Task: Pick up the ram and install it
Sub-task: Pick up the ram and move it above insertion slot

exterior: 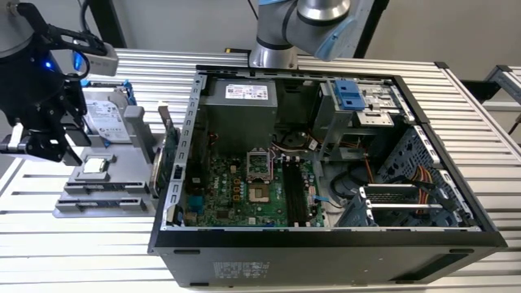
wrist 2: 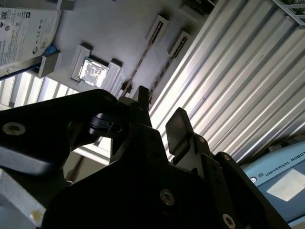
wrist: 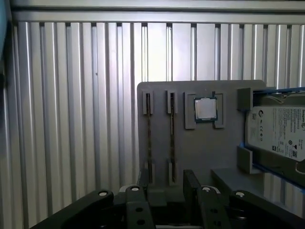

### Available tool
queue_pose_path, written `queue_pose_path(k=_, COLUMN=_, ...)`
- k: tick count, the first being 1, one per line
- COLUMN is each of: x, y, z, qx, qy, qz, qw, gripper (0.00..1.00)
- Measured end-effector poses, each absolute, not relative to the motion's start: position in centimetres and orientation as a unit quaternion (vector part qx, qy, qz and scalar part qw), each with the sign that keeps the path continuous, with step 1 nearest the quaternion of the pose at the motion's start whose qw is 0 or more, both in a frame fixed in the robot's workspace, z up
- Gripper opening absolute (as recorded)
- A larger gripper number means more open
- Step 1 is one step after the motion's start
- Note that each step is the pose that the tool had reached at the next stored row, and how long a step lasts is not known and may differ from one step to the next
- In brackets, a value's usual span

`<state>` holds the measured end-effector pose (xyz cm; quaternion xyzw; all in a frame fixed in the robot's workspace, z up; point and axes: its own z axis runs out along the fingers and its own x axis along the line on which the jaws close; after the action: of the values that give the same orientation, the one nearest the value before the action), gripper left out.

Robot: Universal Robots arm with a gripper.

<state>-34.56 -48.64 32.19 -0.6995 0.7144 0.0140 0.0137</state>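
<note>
Two ram sticks stand on edge in the slots of a grey holder [wrist: 200,152]: one ram [wrist: 148,136] and a second ram [wrist: 171,136] side by side. They also show in the second wrist view, ram [wrist 2: 139,62]. My gripper [wrist: 167,183] hangs above the holder's near end, open, with nothing between its fingers [wrist 2: 178,125]. In the exterior view the gripper [exterior: 55,152] is at the left, over the holder [exterior: 106,183]. The black motherboard slots [exterior: 294,195] lie inside the open computer case [exterior: 326,238].
A processor chip [wrist: 206,109] and a silver hard drive [wrist: 281,131] sit on the same holder beside the sticks. A green card [exterior: 167,165] stands between holder and case. The ribbed metal table [wrist: 71,119] surrounds everything.
</note>
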Motion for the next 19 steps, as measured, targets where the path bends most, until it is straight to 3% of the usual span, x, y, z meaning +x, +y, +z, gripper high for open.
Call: queue_pose_path(k=19, x=-34.8, y=-48.6, z=30.3, qx=-0.700, qy=0.714, qz=0.003, qw=0.005, gripper=1.00)
